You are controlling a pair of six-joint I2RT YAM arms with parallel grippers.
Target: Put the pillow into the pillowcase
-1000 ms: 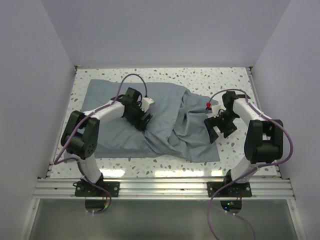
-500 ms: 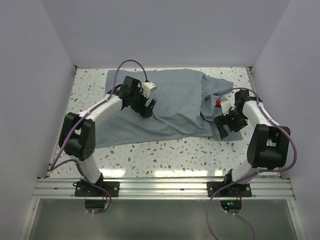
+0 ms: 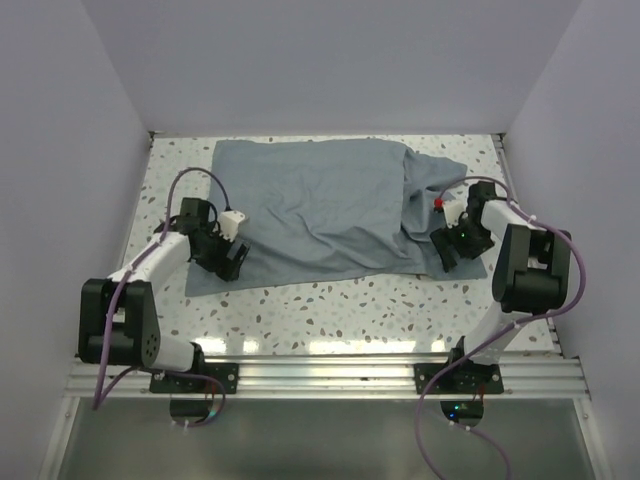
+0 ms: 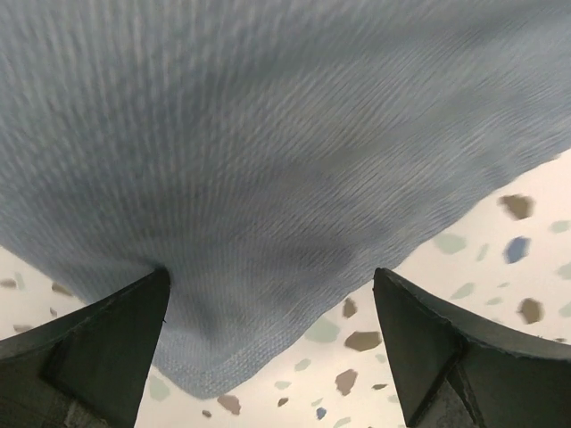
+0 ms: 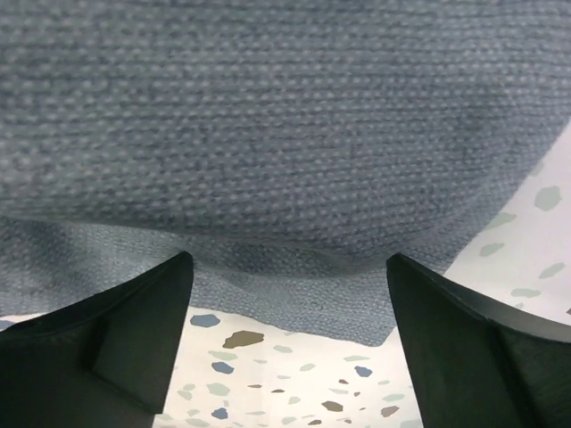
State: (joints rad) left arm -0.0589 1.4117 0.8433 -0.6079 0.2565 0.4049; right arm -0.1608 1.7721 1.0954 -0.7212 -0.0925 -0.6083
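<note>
At pillowcase (image 3: 320,205) near-left corner: left gripper (image 3: 232,262), pulled back from mid-cloth, gapes wide; right gripper (image 3: 447,256) likewise wide; insertion still to come.

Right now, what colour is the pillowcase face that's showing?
Plain grey-blue all over the pillowcase, no blocks visible; the top external view shows it best.

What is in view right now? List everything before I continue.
Wrinkled grey-blue cloth pillowcase: one, grey-blue, spread over the far half of the table, bunched toward the right.
Speckled white terrazzo table: one, white with dark flecks, under everything.
Aluminium rail: one, silver, near edge.
Purple cables: two, one on each arm.
Left end effector: one, black, open, at the pillowcase's near-left corner.
Right end effector: one, black, open, at its right edge.
</note>
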